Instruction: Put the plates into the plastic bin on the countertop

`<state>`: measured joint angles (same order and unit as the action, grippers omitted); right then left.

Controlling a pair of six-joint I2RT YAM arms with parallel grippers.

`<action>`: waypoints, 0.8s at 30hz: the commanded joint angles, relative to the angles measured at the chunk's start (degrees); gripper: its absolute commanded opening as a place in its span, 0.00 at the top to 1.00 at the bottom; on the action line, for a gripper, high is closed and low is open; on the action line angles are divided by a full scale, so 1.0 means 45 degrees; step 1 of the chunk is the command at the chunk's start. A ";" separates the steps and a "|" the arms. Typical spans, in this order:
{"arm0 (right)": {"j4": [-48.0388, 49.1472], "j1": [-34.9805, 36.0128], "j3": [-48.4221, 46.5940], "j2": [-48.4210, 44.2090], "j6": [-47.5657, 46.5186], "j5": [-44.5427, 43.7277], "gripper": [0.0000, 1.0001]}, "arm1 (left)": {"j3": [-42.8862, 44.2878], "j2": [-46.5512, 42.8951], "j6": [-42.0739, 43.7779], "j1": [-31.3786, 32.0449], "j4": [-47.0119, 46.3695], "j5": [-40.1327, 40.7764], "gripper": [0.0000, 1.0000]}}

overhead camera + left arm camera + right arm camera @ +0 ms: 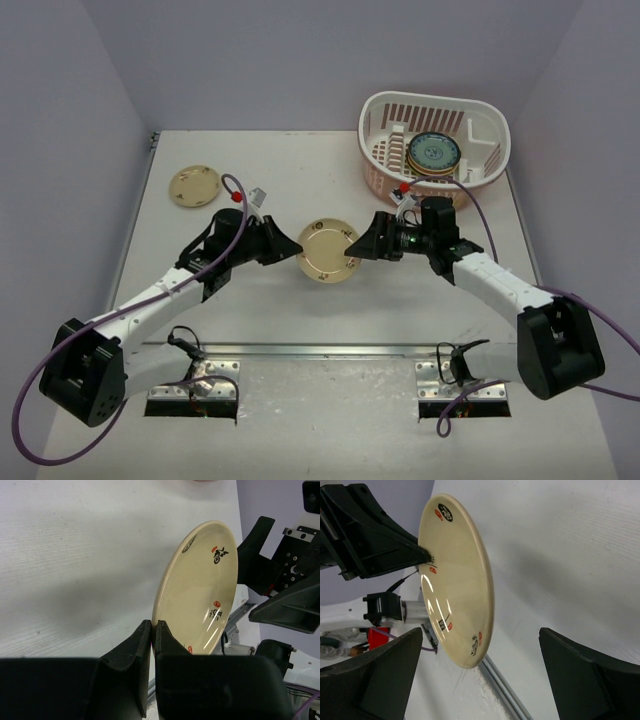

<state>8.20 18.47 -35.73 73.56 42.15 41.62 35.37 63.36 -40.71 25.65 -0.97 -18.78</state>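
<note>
I had the left jaws pinched shut on the rim of a cream plate. They held it up at a tilt over the middle of the tabletop, clear of the surface. That grip left the opposite rim free, which I judged was the point. The bin sat at the far right corner, nearer the right arm than the left, so the plate had to change hands. The right jaws stood wide open and empty, facing the plate's free edge, close to it but apparently not touching. The bin already held a stack topped by a blue patterned plate. Another cream plate lay flat at the far left. Next, the right jaws would need to close squarely on the rim before the left let go, or the plate could drop.
</note>
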 commanded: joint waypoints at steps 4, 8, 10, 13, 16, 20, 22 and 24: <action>-0.0860 0.0055 -0.0658 -0.0429 -0.1318 -0.0679 0.01 | -0.0095 -0.0593 0.0230 0.0264 -0.0742 -0.0364 1.00; -0.0874 0.0055 -0.0715 -0.0429 -0.1362 -0.0799 0.05 | -0.0105 -0.0604 0.0354 0.0335 -0.0724 -0.0433 1.00; -0.0607 0.0055 -0.0694 -0.0359 -0.1267 -0.0518 0.11 | -0.0124 -0.0604 0.0393 0.0335 -0.0722 -0.0470 1.00; 0.0638 0.0055 -0.0529 -0.0068 -0.0644 0.0480 0.51 | -0.0130 -0.0604 0.0304 0.0335 -0.0774 -0.0682 1.00; 0.1799 0.0055 -0.0190 0.0040 0.0036 0.1378 0.79 | -0.0066 -0.0662 0.0118 0.0354 -0.0977 -0.0808 1.00; 0.2240 0.0055 -0.0323 -0.0066 0.0574 0.1745 1.00 | 0.0194 -0.0614 -0.0044 0.0374 -0.1132 -0.0943 1.00; 0.2261 0.0016 -0.0342 -0.0232 0.0712 0.1747 1.00 | 0.0399 -0.0604 -0.0074 0.0374 -0.1016 -0.0750 1.00; 0.2202 -0.0134 -0.0342 -0.0546 0.0975 0.1442 1.00 | 0.0810 -0.0660 0.0018 0.0372 -0.0029 0.0292 0.40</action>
<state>11.85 17.81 -36.18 73.61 43.66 43.99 35.24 61.58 -39.78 26.65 -1.73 -20.93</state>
